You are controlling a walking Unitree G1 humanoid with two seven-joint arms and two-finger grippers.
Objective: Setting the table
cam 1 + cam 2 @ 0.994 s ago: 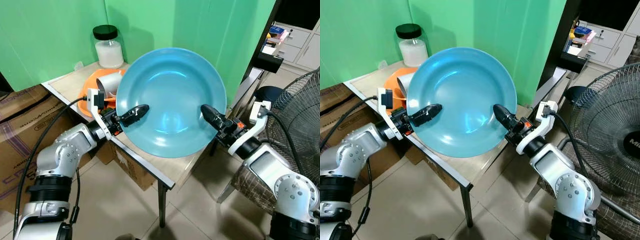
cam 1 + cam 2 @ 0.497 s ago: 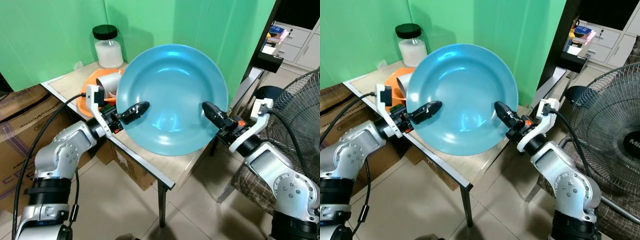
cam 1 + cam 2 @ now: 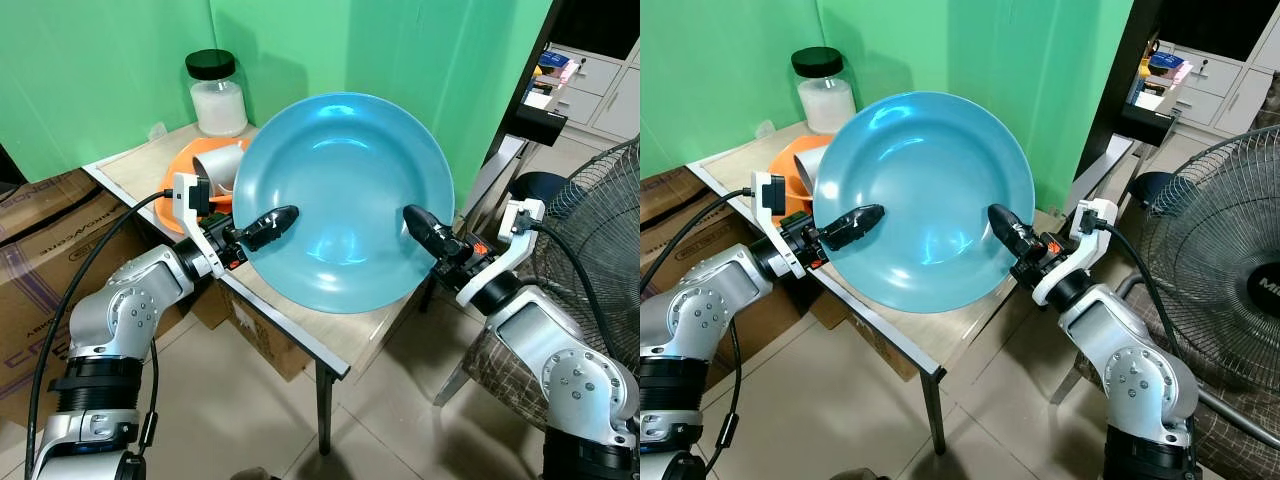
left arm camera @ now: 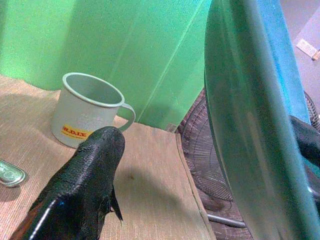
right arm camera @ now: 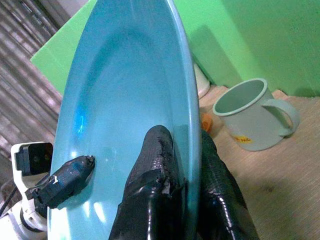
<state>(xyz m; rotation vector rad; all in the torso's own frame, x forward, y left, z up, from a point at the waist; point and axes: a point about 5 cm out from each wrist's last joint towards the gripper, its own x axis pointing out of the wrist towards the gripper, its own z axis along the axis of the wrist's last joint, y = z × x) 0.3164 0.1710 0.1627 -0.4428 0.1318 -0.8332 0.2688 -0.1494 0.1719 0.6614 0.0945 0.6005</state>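
Note:
A big blue plate (image 3: 345, 200) is held up above the table (image 3: 330, 345), tilted with its hollow face toward me. My right gripper (image 3: 412, 218) is shut on its right rim; the right wrist view has both fingers (image 5: 155, 185) pinching the edge. My left gripper (image 3: 280, 216) straddles the left rim, open. One finger lies over the front face, and the other finger (image 4: 85, 185) stays apart from the plate's back (image 4: 240, 130). A pale enamel mug (image 4: 87, 112) stands on the table behind the plate, beside an orange plate (image 3: 180, 190).
A lidded glass jar (image 3: 216, 95) of white powder stands at the table's back by the green wall. Cardboard boxes (image 3: 40, 250) sit left of the table on the floor. A standing fan (image 3: 595, 230) is close on the right. The table's corner points toward me.
Both grippers lifted the plate a little, then lowered it slightly; it stands almost where it was a second ago.

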